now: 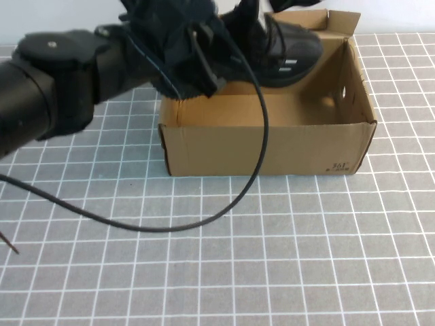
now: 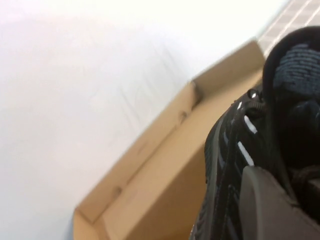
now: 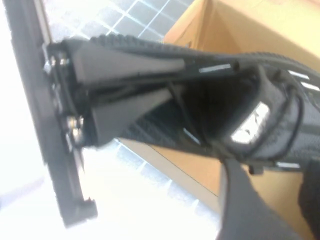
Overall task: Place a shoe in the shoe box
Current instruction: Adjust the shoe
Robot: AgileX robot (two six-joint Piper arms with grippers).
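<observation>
The black shoe (image 1: 289, 54) with white side dashes hangs above the brown cardboard shoe box (image 1: 272, 142), at its back, toe to the right. It does not touch the box floor. My left gripper (image 1: 245, 24) reaches in from the left and is shut on the shoe's collar. In the left wrist view one finger (image 2: 270, 205) lies against the shoe (image 2: 232, 150), with the box (image 2: 150, 165) behind. The right wrist view shows the shoe's opening (image 3: 235, 105), the box (image 3: 240, 30) and the left gripper (image 3: 125, 85). My right gripper (image 3: 280, 210) is open and empty beside the shoe.
A black cable (image 1: 204, 221) loops from the left arm (image 1: 54, 81) across the white-gridded grey table (image 1: 272, 258) in front of the box. The box's back flap (image 1: 340, 20) stands up at the right rear.
</observation>
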